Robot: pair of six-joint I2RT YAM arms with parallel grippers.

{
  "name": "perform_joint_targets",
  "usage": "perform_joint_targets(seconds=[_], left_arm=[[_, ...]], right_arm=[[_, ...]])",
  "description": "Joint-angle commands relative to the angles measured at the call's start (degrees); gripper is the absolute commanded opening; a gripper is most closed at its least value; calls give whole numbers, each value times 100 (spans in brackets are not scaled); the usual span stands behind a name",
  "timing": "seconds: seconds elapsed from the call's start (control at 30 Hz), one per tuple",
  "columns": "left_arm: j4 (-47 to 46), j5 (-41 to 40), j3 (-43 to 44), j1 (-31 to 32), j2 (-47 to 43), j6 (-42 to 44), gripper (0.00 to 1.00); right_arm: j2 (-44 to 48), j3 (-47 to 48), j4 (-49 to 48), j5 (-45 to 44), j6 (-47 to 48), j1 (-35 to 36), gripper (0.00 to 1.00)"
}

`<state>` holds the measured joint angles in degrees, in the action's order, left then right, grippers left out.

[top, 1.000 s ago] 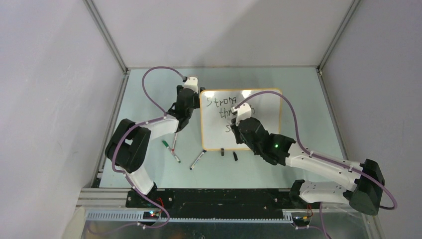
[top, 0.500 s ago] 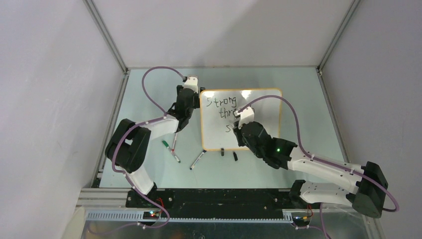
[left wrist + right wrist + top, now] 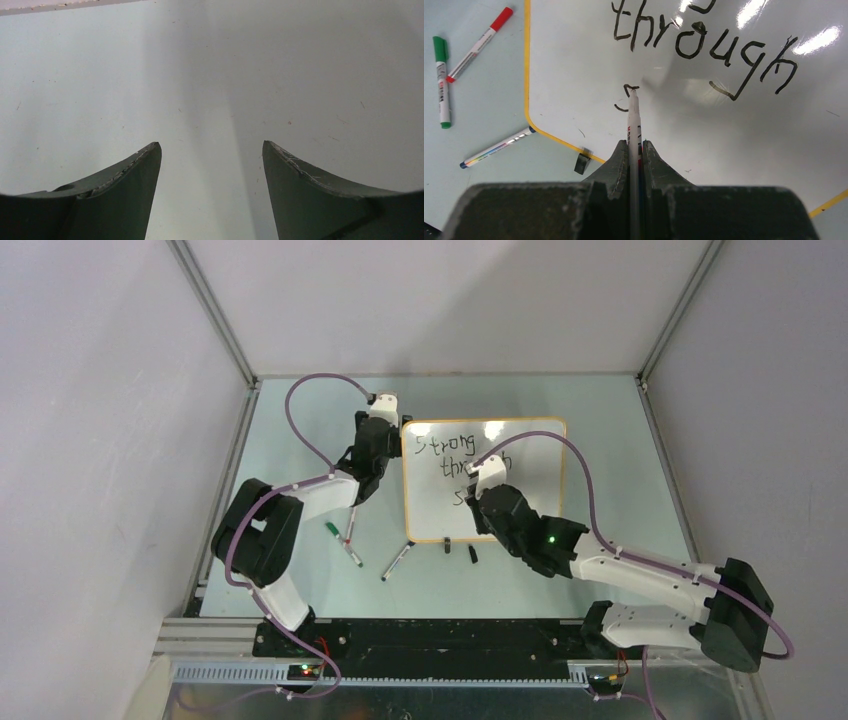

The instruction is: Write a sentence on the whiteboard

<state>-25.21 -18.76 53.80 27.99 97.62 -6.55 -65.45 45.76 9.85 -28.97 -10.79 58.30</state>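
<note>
Right gripper [image 3: 635, 142], clenched on one marker [image 3: 633, 112], rests the tip on the whiteboard [image 3: 430, 512] at a first curl below "through". Three loose markers lie on the bench [image 3: 600, 440] at the left of the right wrist frame: green-capped [image 3: 442, 82], red-capped [image 3: 479, 44] and blue-tipped [image 3: 496, 147]. From above, the single board lies centre frame, and the sentence [image 3: 450, 447] also shows "Strong", which the wrist view cuts off. Farther up, the left gripper [image 3: 211, 147] hangs released over bare bench beside the board's upper left corner.
</note>
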Motion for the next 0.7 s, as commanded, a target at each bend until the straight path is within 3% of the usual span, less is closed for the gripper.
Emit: perform_joint_targets(seconds=[0.0,0.67], left_arm=[[-245,16,-10,13,-107,-17,80],[-239,17,-13,15,-114,-14,80]], right_arm=[[-69,-14,4,-265,-103,22,0],[-240,-14,-91,-335,10,-15,0]])
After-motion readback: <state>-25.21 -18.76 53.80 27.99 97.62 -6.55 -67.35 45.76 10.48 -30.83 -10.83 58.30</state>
